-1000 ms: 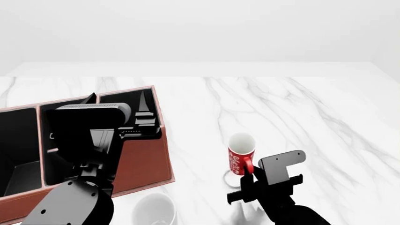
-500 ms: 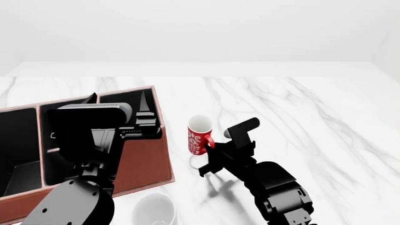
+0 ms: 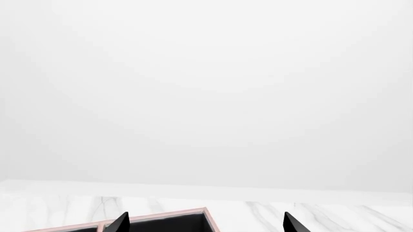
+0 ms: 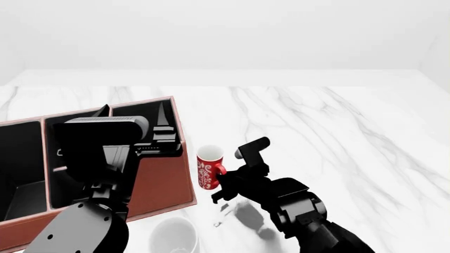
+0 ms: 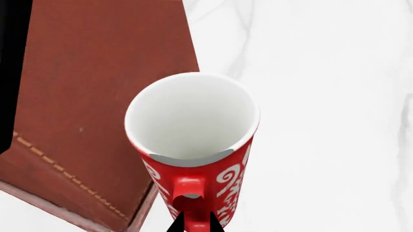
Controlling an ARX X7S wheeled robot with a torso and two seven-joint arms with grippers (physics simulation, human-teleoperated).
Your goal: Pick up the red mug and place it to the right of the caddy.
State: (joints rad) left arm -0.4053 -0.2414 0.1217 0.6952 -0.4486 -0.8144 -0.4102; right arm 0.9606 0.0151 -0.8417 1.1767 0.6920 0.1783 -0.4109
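Note:
The red mug [image 4: 208, 167] with white print stands upright just right of the caddy [image 4: 165, 182], a reddish-brown box with black-lined compartments. My right gripper [image 4: 226, 182] is shut on the mug's red handle and holds it close to the caddy's right wall; whether the mug touches the table is unclear. In the right wrist view the mug [image 5: 193, 145] shows its white inside, the gripper [image 5: 195, 225] pinches the handle, and the caddy's wall [image 5: 96, 96] is beside it. My left gripper [image 3: 203, 223] is open above the caddy [image 3: 168, 220].
A plain white mug [image 4: 173, 236] stands on the marble table [image 4: 338, 137] in front of the caddy, near my left arm [image 4: 98, 174]. The table stretches back and right of the red mug.
My right gripper has carried the red mug left across the table, from the front middle to right beside the caddy's right wall. The left arm has not moved.

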